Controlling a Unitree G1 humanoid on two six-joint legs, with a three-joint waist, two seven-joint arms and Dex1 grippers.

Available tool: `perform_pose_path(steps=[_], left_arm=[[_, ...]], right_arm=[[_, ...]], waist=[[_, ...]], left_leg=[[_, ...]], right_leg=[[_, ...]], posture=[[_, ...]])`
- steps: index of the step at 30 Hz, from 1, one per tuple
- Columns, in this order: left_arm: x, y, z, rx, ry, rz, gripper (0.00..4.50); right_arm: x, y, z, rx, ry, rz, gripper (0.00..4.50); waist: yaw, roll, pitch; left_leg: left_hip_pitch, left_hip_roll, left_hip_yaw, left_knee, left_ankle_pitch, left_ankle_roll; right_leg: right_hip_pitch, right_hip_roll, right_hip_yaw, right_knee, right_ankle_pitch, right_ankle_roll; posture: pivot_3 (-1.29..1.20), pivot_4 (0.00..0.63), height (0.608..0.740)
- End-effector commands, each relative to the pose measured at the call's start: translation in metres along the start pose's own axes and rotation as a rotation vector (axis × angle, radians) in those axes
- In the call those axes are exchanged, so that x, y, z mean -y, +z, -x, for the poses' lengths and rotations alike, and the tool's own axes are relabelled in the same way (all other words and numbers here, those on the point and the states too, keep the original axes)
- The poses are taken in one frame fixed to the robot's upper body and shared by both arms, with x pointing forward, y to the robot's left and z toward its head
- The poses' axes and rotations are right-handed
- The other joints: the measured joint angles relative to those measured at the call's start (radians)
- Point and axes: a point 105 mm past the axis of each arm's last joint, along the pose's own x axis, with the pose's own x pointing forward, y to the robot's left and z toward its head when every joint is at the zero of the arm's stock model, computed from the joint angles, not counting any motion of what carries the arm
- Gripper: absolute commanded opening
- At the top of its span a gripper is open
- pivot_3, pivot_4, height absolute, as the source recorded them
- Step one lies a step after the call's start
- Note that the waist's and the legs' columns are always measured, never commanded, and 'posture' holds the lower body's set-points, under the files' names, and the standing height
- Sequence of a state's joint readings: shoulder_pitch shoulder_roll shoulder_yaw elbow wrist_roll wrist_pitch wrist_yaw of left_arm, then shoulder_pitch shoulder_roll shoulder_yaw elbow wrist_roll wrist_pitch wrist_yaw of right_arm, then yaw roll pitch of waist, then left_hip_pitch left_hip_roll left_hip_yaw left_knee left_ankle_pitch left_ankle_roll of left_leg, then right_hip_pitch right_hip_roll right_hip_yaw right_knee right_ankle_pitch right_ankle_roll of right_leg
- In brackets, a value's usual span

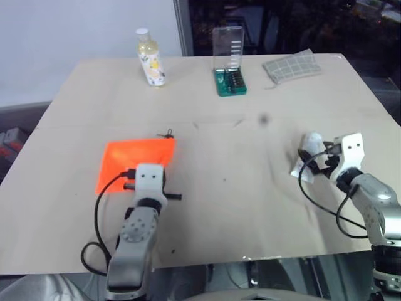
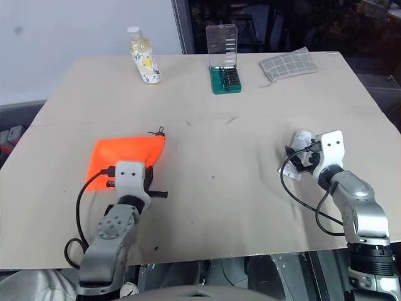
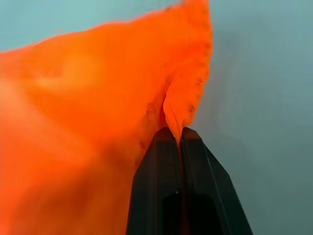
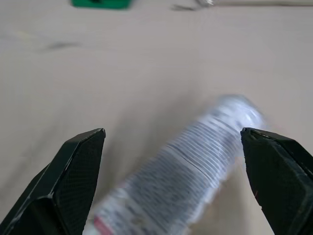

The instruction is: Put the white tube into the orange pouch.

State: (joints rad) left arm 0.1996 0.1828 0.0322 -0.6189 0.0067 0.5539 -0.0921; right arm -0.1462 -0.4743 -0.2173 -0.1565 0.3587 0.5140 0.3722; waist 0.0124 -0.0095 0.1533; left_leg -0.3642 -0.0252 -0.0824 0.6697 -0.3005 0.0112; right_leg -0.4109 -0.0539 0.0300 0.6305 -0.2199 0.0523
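The orange pouch (image 1: 135, 160) lies flat on the left of the table, its dark cord (image 1: 166, 133) at the far right corner. My left gripper (image 3: 178, 134) is shut on a pinched fold of the pouch's (image 3: 88, 98) near edge. On the right lies the white tube (image 1: 309, 150), slanted, with its cap away from me. My right gripper (image 1: 316, 162) is open over it. In the right wrist view the tube (image 4: 195, 161) lies between and slightly ahead of the two spread fingers, touching neither that I can see.
At the back of the tan table (image 1: 219, 207) stand a yellowish bottle (image 1: 150, 58) with a white cap and a green case (image 1: 229, 66) with a raised clear lid. A grey checked cloth (image 1: 291, 66) lies at the back right.
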Motion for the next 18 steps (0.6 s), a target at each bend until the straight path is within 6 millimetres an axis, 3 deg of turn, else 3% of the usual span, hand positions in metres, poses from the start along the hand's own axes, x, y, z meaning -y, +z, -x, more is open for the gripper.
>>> perform_pose_path(steps=[1,5,6,8,12,13,16,18], left_arm=[[-0.011,0.003,0.021,0.043,-0.071,-0.088,0.04],[-0.021,-0.003,0.032,0.037,-0.106,-0.188,0.04],[-0.024,-0.001,0.034,0.051,-0.099,-0.187,0.29],[-0.025,0.001,0.036,0.072,-0.1,-0.172,0.86],[-0.022,0.007,0.037,0.117,-0.124,-0.111,2.61],[-0.021,0.006,0.038,0.114,-0.127,-0.119,2.85],[-0.023,0.002,0.035,0.096,-0.093,-0.151,4.37],[-0.022,0.001,0.034,0.092,-0.089,-0.143,4.37]], right_arm=[[0.011,0.0,0.005,-0.007,-0.086,-0.03,4.5],[0.002,-0.007,0.005,-0.048,-0.081,-0.03,4.5],[-0.001,-0.009,0.004,-0.063,-0.083,-0.029,4.5],[-0.005,-0.013,0.002,-0.08,-0.091,-0.034,4.5],[-0.009,-0.015,-0.002,-0.084,-0.089,-0.044,4.5],[-0.01,-0.015,-0.003,-0.085,-0.088,-0.046,4.5],[-0.015,-0.018,-0.006,-0.094,-0.077,-0.049,4.5],[-0.017,-0.021,-0.006,-0.106,-0.072,-0.05,4.5]], waist=[[-0.006,0.001,0.0],[-0.008,0.001,0.0],[-0.006,0.001,0.001],[-0.006,0.001,0.0],[-0.005,0.0,0.0],[-0.006,0.0,0.0],[-0.009,0.0,0.0],[-0.012,0.0,0.0]], left_leg=[[0.0,0.0,0.0,-0.001,0.0,0.0],[0.001,0.001,0.002,-0.001,-0.002,0.004],[0.001,0.0,0.001,-0.001,-0.002,0.004],[0.001,0.0,0.002,0.0,-0.002,0.005],[0.003,0.0,0.002,0.001,-0.002,0.005],[0.003,0.0,0.002,0.001,-0.002,0.005],[0.002,0.001,0.001,0.0,-0.002,0.005],[0.002,0.001,0.001,0.0,-0.002,0.005]], right_leg=[[0.0,0.0,0.0,0.0,0.0,0.0],[0.0,0.001,0.002,0.0,0.0,0.0],[0.0,0.001,0.001,-0.001,0.0,0.0],[0.002,0.001,0.001,-0.001,-0.001,-0.002],[0.002,0.001,0.001,-0.001,-0.001,-0.002],[0.002,0.001,0.001,-0.001,0.0,0.0],[0.002,0.002,0.001,-0.001,0.0,0.0],[0.002,0.003,0.001,-0.001,0.0,0.0]], posture=[[0.0,0.15,0.74],[0.0,0.15,0.74],[0.0,0.15,0.74],[0.0,0.15,0.74],[0.0,0.15,0.74],[0.0,0.15,0.74],[0.0,0.15,0.74],[0.0,0.15,0.74]])
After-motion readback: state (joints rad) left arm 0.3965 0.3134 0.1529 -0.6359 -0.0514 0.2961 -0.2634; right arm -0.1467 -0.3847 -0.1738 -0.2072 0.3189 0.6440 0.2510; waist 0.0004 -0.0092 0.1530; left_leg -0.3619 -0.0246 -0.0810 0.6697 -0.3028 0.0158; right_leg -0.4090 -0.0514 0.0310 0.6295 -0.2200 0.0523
